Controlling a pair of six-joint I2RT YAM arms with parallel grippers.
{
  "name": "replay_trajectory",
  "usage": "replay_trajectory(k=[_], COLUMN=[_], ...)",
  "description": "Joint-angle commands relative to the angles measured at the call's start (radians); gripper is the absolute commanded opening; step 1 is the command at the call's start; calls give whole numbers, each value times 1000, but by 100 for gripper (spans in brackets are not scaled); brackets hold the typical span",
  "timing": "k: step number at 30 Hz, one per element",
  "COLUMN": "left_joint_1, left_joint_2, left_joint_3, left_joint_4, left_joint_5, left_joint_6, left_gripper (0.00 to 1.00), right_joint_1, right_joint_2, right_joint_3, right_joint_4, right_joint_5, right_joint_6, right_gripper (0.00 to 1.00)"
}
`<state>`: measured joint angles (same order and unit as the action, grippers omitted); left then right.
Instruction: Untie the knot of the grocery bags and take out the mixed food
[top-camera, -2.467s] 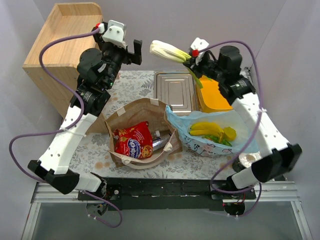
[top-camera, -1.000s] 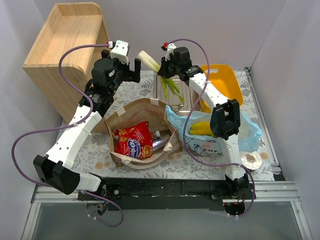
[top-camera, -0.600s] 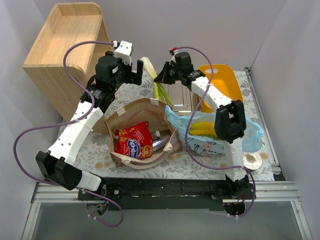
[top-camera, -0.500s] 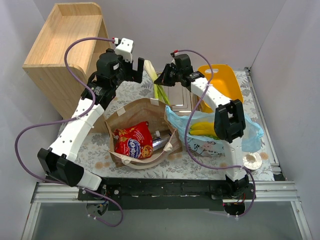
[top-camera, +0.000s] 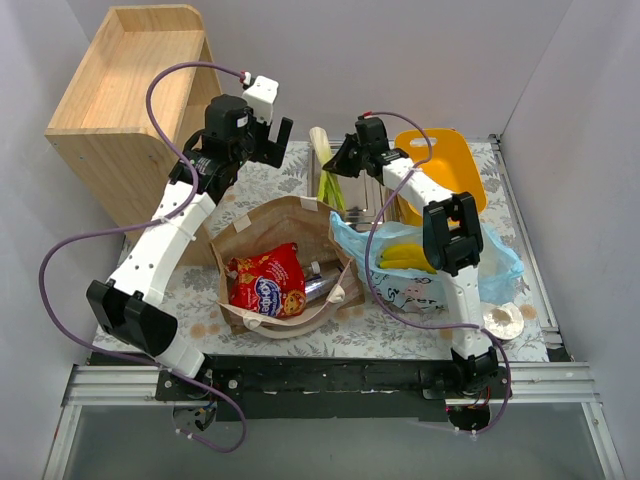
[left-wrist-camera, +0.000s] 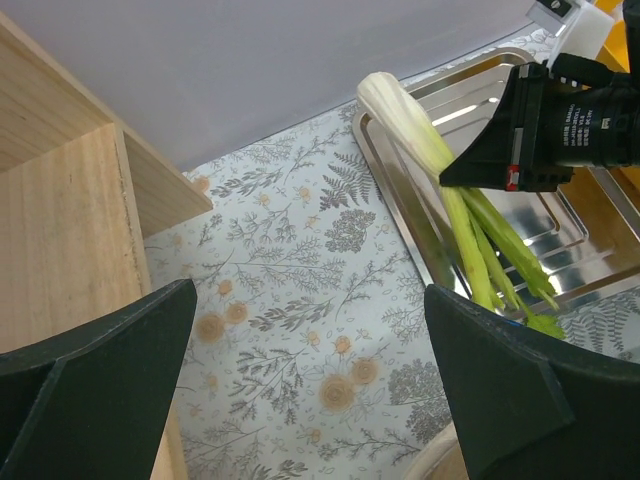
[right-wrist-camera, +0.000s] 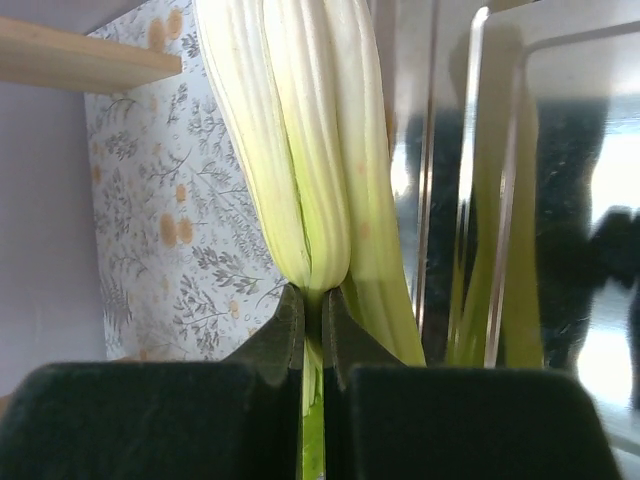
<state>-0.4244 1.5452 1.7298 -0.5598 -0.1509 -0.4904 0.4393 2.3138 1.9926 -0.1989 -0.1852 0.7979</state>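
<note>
My right gripper (top-camera: 343, 160) is shut on the pale-green leek (top-camera: 322, 165), low over the left rim of the steel tray (top-camera: 368, 203). The right wrist view shows the jaws (right-wrist-camera: 313, 300) pinching the leek (right-wrist-camera: 300, 150) beside the tray (right-wrist-camera: 560, 200). My left gripper (top-camera: 277, 140) is open and empty, left of the leek; it sees the leek (left-wrist-camera: 430, 150) from above the floral mat. The brown paper bag (top-camera: 285, 225) holds a red crisp packet (top-camera: 268, 283) and a clear bottle (top-camera: 318, 287). The light-blue bag (top-camera: 425, 285) lies open with bananas (top-camera: 410, 257) inside. No knot shows.
A yellow plastic tub (top-camera: 440, 160) stands behind the blue bag, right of the tray. A wooden shelf box (top-camera: 130, 90) fills the back left. A small round pale object (top-camera: 500, 320) lies at the front right. Purple cables loop from both arms.
My right gripper has carried the leek left and down to the tray's left rim. My left gripper has moved down.
</note>
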Motion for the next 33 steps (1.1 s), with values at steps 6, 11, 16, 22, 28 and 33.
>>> replay_trajectory(k=[6,11,16,22,28,33], left_joint_1=[4,4,4,4,3,3], left_joint_2=[30,20,15,-7,-34,-40], left_joint_3=[102,94,109,70,42,56], left_joint_4=[-83,-101,-118,-82,-17,9], left_joint_5=[-15,-16,-12,-10,49,311], left_joint_6=[47,62,70,67,61,38], left_gripper=[98,98,98,98,98,97], right_joint_1=[-13,-7,-7,-14,-53,-76], right_joint_2=[61,119,153,118,-83,-237], right_joint_3=[15,61,69,38,11,64], right_joint_4=[122,133,119,154,137,109], right_joint_5=[-42,-39,1,-19,-51,-39], right_joint_6=[43,43,63,72,60,-84], right_gripper=[1,1,1,54,70,95])
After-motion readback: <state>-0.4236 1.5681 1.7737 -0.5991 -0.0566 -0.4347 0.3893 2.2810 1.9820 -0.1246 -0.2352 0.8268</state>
